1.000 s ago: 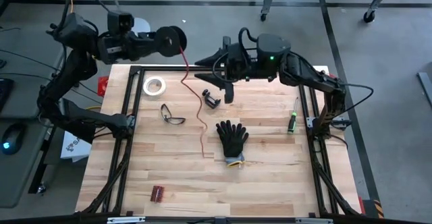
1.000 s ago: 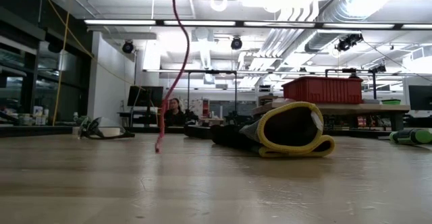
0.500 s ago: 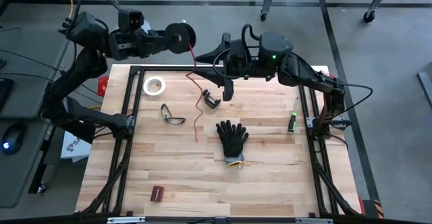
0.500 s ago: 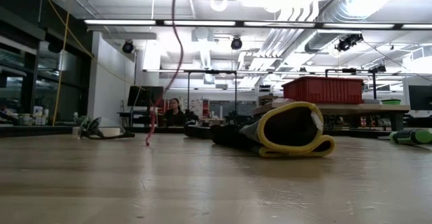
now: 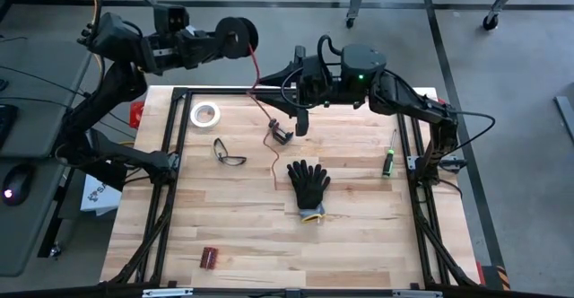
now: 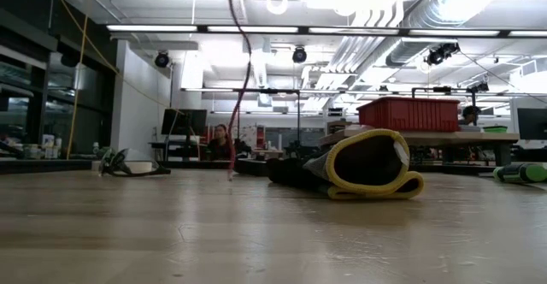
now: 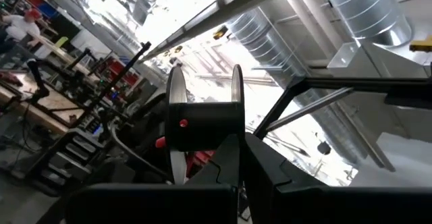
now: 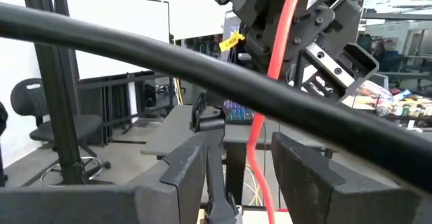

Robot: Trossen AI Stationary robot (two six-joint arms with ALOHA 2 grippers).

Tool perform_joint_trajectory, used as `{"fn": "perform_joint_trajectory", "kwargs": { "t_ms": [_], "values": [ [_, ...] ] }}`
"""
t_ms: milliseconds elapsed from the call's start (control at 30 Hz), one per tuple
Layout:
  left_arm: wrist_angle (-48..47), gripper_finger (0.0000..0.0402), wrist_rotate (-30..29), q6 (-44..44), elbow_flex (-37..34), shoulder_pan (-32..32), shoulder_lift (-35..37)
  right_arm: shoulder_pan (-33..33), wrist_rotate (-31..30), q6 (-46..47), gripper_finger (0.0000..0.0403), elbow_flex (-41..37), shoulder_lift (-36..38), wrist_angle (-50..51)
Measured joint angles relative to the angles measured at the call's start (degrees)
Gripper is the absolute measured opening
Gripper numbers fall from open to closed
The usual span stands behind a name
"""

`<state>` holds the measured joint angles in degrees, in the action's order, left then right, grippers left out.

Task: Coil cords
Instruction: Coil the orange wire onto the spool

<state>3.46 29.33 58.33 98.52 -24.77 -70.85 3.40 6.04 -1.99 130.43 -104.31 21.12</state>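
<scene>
Left gripper (image 5: 213, 43) clamps the black spool (image 5: 237, 36) aloft beyond the worktop's (image 5: 359, 217) far edge. Right gripper (image 5: 269, 84), fingers spread, brackets the red cord (image 5: 272, 141) without pinching. The cord hangs to the worktop beside the black glove (image 5: 308, 183). It looks light and floppy, likely to kink; guide it near the spool.

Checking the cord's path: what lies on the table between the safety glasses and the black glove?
In the high view, the red cord's loose end lies between the safety glasses and the black glove; otherwise bare wood.
</scene>
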Motion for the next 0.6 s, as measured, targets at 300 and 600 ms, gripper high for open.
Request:
{"fn": "perform_joint_trajectory", "kwargs": {
  "t_ms": [300, 600],
  "values": [
    [1.21, 0.0, -1.53, -0.2, 0.0, 0.0, -0.2, 0.0, -2.79, -1.54, 0.016, 0.0, -0.83, -1.36],
    [2.49, 0.0, -1.61, -0.81, 0.0, 0.0, -0.18, 0.0, -5.12, -3.02, 0.016, -0.07, -4.14, -4.24]
  ]
}}
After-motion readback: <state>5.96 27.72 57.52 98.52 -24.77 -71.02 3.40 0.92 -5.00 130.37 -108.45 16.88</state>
